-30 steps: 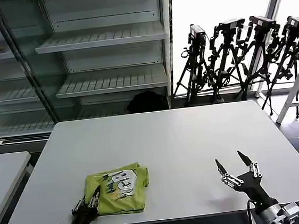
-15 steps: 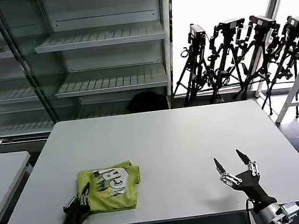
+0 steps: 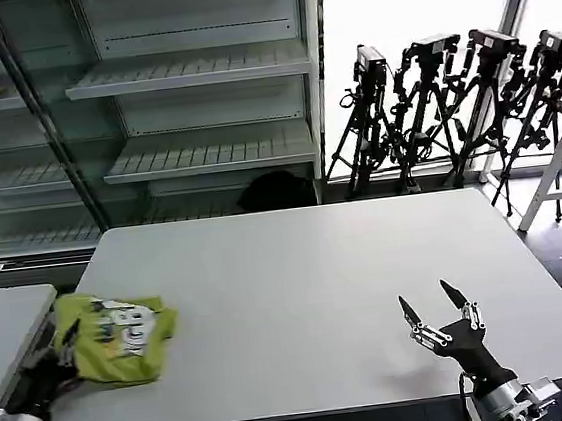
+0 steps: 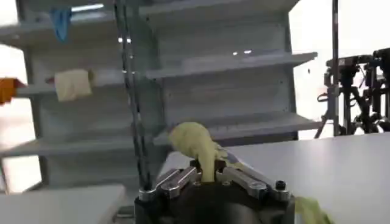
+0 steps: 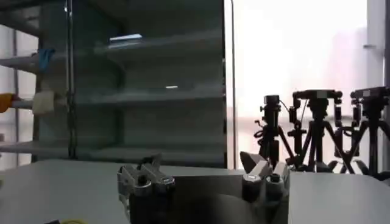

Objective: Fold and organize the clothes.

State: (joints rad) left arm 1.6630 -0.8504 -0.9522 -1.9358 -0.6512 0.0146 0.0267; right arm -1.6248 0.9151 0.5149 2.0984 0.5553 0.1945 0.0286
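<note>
From up top, the folded lime T-shirt sits bunched at the table's left edge, its printed side up. The left gripper hangs just off that edge, half hidden by cloth. Its wrist camera settles the matter: the fingers are pressed together on a fold of the fabric, which stands up between them. The right gripper rests near the table's front right, prongs spread wide with nothing between them. Between shirt and right gripper lies broad bare tabletop. The shirt's sleeves and neck cannot be made out.
</note>
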